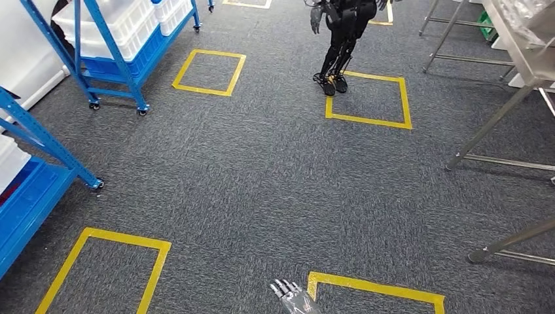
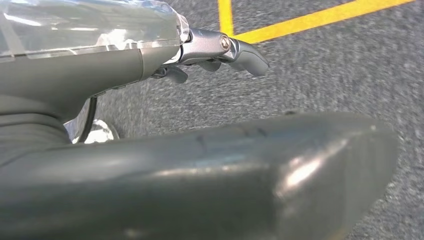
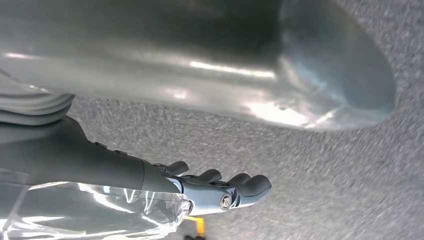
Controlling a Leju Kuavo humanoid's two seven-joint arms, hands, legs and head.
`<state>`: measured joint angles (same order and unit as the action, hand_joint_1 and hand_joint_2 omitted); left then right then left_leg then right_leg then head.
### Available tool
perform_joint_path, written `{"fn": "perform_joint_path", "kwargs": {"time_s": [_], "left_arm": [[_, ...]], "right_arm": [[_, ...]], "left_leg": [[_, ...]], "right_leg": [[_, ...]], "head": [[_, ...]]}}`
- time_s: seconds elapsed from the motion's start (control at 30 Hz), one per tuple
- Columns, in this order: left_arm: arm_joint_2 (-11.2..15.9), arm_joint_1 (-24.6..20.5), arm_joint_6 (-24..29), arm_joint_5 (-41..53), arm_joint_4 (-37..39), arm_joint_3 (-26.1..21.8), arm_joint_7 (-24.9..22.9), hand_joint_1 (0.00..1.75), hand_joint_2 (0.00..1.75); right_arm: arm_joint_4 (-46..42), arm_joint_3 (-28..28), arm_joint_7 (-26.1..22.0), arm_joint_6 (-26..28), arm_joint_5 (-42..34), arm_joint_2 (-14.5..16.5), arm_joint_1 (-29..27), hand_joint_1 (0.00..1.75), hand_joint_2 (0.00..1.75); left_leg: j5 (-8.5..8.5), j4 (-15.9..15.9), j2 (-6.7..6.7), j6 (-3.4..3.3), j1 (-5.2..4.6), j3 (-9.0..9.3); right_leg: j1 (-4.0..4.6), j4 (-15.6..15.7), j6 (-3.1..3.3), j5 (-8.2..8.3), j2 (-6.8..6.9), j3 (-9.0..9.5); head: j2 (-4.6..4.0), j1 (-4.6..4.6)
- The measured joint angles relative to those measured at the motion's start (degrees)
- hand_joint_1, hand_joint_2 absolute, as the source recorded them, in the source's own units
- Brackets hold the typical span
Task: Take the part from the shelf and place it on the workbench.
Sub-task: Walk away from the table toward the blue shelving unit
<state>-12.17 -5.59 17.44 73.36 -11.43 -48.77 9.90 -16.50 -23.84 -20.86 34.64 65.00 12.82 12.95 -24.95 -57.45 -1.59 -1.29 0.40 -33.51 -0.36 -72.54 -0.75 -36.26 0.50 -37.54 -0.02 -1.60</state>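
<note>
Grey carpet (image 1: pixel 262 170) marked with yellow tape squares (image 1: pixel 368 119) takes up most of the head view. A blue wheeled shelf (image 1: pixel 111 72) carrying white bins (image 1: pixel 111 26) stands in the upper left, and a second blue shelf (image 1: pixel 33 190) comes in at the left edge. The steel workbench (image 1: pixel 523 39) runs down the upper right.

Our left hand (image 2: pixel 220 50) hangs over the carpet with its fingers loosely stretched and nothing in them. Our right hand (image 3: pixel 220 190) is the same, released and empty. A robot hand (image 1: pixel 291 297) shows at the bottom centre of the head view; it is our right one.

We cannot make out the part. It may sit in one of the bins, or among the clear-wrapped things on the bench top, which are too small to read. Empty hands in mid-floor would fit a walk toward the shelf as well as a walk away from the bench once the part is down, so we judge no further.

Either way, we think walking well means keeping the arms tucked in and the steps short.

For edges, we would watch three things:
- the splayed bench legs (image 1: pixel 491 127) at the right
- the shelf castors in the upper left
- another humanoid robot (image 1: pixel 340 46) standing at the top centre

The widest open lane is the middle carpet between the two sides.
</note>
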Motion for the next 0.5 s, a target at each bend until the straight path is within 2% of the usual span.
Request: {"fn": "perform_joint_path", "kwargs": {"time_s": [0.03, 0.07, 0.1, 0.13, 0.2, 0.23, 0.3, 0.33, 0.37, 0.4, 0.43, 0.47, 0.5], "left_arm": [[0.0, 0.1, 0.0, 0.0, 0.0, 0.0, 0.0, 0.0, 0.0], [0.0, 0.1, -0.1, 0.0, 0.0, 0.0, 0.0, 0.0, 0.0], [0.0, 0.2, -0.1, 0.0, 0.0, 0.0, 0.0, 0.0, 0.0], [0.0, 0.2, -0.1, 0.0, 0.0, -0.1, 0.0, 0.0, 0.0], [-0.1, 0.1, -0.1, 0.0, 0.0, -0.1, 0.1, 0.0, 0.0], [-0.1, 0.1, -0.1, 0.0, 0.0, -0.1, 0.1, 0.0, 0.0], [-0.1, 0.3, -0.1, -0.1, 0.0, -0.2, 0.1, 0.0, 0.0], [-0.1, 0.3, -0.1, -0.1, 0.0, -0.2, 0.1, 0.0, 0.0], [-0.1, 0.4, 0.0, -0.2, 0.0, -0.3, 0.1, 0.0, 0.0], [-0.1, 0.3, 0.0, -0.2, 0.0, -0.3, 0.1, 0.0, 0.0], [-0.1, 0.1, 0.0, -0.2, 0.0, -0.3, 0.1, 0.0, 0.0], [-0.1, 0.0, 0.0, -0.2, 0.0, -0.3, 0.0, 0.0, 0.0], [0.0, -0.1, 0.0, -0.2, 0.0, -0.4, 0.0, 0.0, 0.0]], "right_arm": [[0.0, 0.0, 0.1, -0.1, 0.0, -0.1, -0.1, 0.0, 0.0], [0.0, 0.0, 0.1, -0.1, 0.1, -0.1, -0.1, 0.0, 0.0], [0.0, -0.1, 0.2, -0.2, 0.1, -0.1, -0.1, 0.0, 0.0], [0.0, -0.1, 0.3, -0.2, 0.2, -0.1, -0.1, 0.0, 0.0], [0.0, -0.1, 0.4, -0.2, 0.3, -0.1, -0.1, 0.0, 0.0], [0.0, -0.1, 0.5, -0.2, 0.4, -0.1, -0.1, 0.0, 0.0], [0.0, -0.1, 0.6, -0.3, 0.6, -0.1, 0.0, 0.0, 0.0], [0.0, -0.1, 0.7, -0.3, 0.6, 0.0, 0.0, 0.0, 0.0], [-0.1, -0.2, 0.7, -0.3, 0.7, 0.1, 0.0, 0.0, 0.0], [-0.1, -0.2, 0.7, -0.3, 0.7, 0.2, 0.0, 0.0, 0.0], [-0.1, -0.2, 0.8, -0.3, 0.8, 0.3, -0.1, 0.0, 0.0], [-0.2, -0.2, 0.8, -0.3, 0.8, 0.3, -0.2, 0.0, 0.0], [-0.1, -0.2, 0.9, -0.3, 0.8, 0.2, -0.2, 0.0, 0.0]], "left_leg": [[0.07, 0.0, -0.85, 0.01, -0.07, -0.11], [0.13, -0.1, -1.72, 0.06, -0.12, -0.16], [0.18, -0.2, -2.6, 0.14, -0.15, -0.17], [0.25, -0.2, -3.42, 0.25, -0.12, -0.18], [0.48, -0.3, -4.91, 0.69, -0.08, -0.42], [0.62, -0.3, -5.51, 1.02, 0.03, -0.61], [0.96, 0.0, -6.6, 1.8, 0.17, -0.94], [0.83, -0.2, -6.16, 2.09, 0.13, -1.15], [0.16, -1.0, -4.93, 2.32, 0.02, -1.63], [-1.19, -3.0, -3.23, 2.5, -0.11, -2.62], [-3.09, -6.2, -1.28, 2.63, -0.12, -4.05], [-5.09, -10.0, -0.09, 2.86, -0.05, -5.78], [-6.57, -13.5, 0.5, 3.1, 0.08, -7.31]], "right_leg": [[0.01, -1.6, 0.09, -0.03, -0.21, -0.86], [0.02, -0.9, 0.27, 1.13, -0.39, -0.58], [0.04, 2.1, 0.54, 3.16, -0.8, 0.76], [0.06, 6.2, 0.88, 5.33, -1.95, 2.68], [0.13, 12.7, 1.39, 7.91, -4.48, 5.65], [0.23, 14.1, 1.53, 8.19, -5.18, 6.18], [0.34, 14.6, 1.85, 8.36, -4.3, 6.29], [0.3, 15.1, 2.13, 8.63, -3.58, 6.46], [0.2, 15.7, 2.5, 8.91, -2.79, 6.66], [0.13, 16.2, 2.82, 9.16, -1.82, 6.83], [0.23, 16.4, 3.03, 9.25, -0.82, 6.94], [0.34, 16.5, 3.21, 9.21, 0.17, 6.93], [0.46, 16.4, 3.27, 9.14, 1.2, 6.88]], "head": [[0.0, 0.01], [0.0, 0.01], [0.0, 0.01], [0.0, 0.01], [0.0, 0.01], [0.0, 0.01], [0.0, -0.01], [0.0, -0.01], [0.0, -0.02], [0.0, -0.02], [0.0, -0.02], [0.0, -0.03], [0.0, -0.02]]}}
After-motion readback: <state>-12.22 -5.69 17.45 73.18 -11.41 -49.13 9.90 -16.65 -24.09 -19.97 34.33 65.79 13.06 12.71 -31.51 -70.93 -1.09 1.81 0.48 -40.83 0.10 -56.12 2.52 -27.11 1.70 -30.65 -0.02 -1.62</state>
